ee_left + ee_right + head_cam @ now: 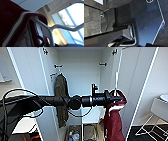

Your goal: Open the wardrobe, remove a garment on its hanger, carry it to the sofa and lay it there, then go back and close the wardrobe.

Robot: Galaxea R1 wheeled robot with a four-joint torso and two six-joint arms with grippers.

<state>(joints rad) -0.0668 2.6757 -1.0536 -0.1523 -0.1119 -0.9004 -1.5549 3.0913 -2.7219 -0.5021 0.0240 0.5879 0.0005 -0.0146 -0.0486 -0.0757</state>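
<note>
Stretched across the head view, the left arm ends in its tool (119, 98), clamped on the hanger (50, 31) at the hook. One maroon garment (113, 120) hangs straight down below it, at the open wardrobe (30, 69) front's right edge. One olive jacket (61, 94) remains inside, near the left wall.

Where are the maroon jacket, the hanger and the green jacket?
Maroon jacket (113, 122), head view, on its red body below the arm.
Hanger (46, 30), left wrist view, on the white shoulder bar.
Green jacket (60, 89), head view, on its upper body inside the wardrobe.
</note>
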